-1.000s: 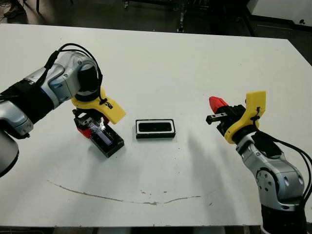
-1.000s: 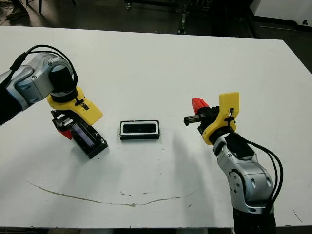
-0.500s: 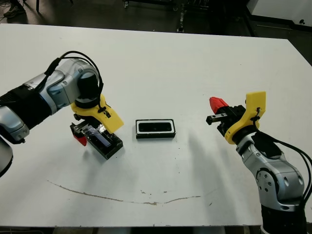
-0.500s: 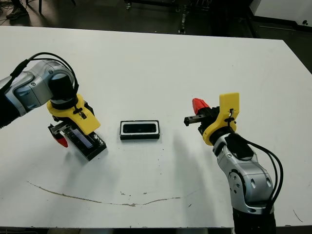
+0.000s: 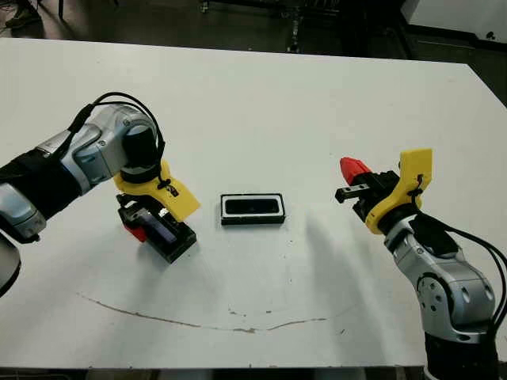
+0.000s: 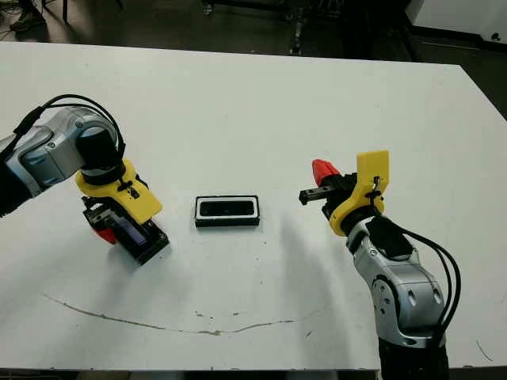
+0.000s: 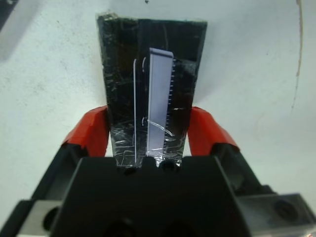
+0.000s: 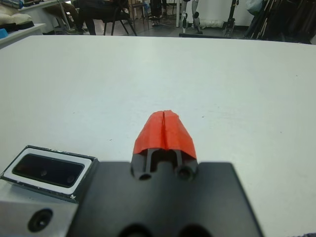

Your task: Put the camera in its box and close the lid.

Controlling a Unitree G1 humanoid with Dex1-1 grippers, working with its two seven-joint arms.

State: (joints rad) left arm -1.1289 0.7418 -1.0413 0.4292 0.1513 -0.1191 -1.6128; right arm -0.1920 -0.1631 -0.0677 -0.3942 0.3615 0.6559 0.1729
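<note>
**Left pincer** (image 5: 144, 224): low over the tabletop (image 5: 261, 103), left of the frame's middle in the head views. It is pinching the lid (image 5: 166, 232). In the left wrist view a red finger (image 7: 91, 131) lies against each long edge of the black slab. The lid's crinkly glossy top carries a pale violet reflective strip along its length. The lid points away from the pincer toward the lower right of the frame. Whether its far end touches the tabletop cannot be told.

**Box** (image 5: 252, 208): flat on the tabletop at the middle of the frame, just right of the held lid and apart from it. Its long side runs left to right, and it is uncovered. The white lining shows as a band around a dark glossy rectangle.

**Camera** (image 8: 47, 169): that dark rectangle appears to be the camera, lying flat inside the box within the white lining.

**Right pincer** (image 5: 351, 168): at the right of the frame, clear of the tabletop and well apart from the box. It points toward the frame's left. Its red fingertips (image 8: 164, 129) are pressed together with nothing between them.

**Tabletop surface**: a thin dark curved streak (image 5: 198, 323) runs across the lower part of the frame, below the box.
</note>
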